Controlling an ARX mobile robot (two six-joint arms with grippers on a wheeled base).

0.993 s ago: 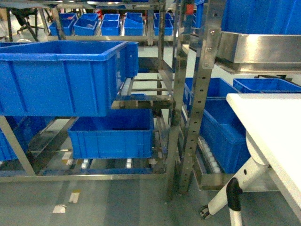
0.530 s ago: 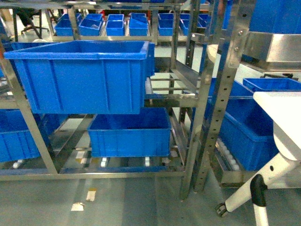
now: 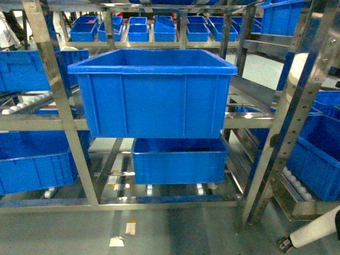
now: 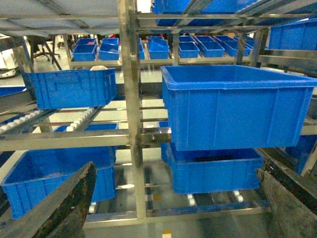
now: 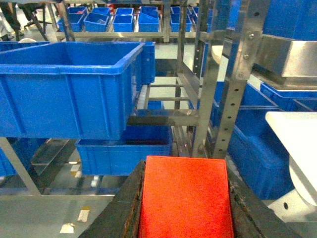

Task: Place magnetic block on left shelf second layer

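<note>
The big blue crate [image 3: 154,93] on the left shelf second layer [image 3: 50,123] now sits centred ahead of me; my right gripper [image 5: 183,198] clamps the magnetic block [image 5: 184,197], left gripper [image 4: 163,208] spread empty, so delivery is close.

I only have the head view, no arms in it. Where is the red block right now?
Observer: The right wrist view shows the red block between the right pincer fingers.
Operator: And the left pincer?
Observer: The left wrist view shows the left pincer open, nothing between its fingers.
Operator: Anything to the right of the rack?
Observer: Yes, a white tabletop edge shows at the right of the right wrist view.
</note>
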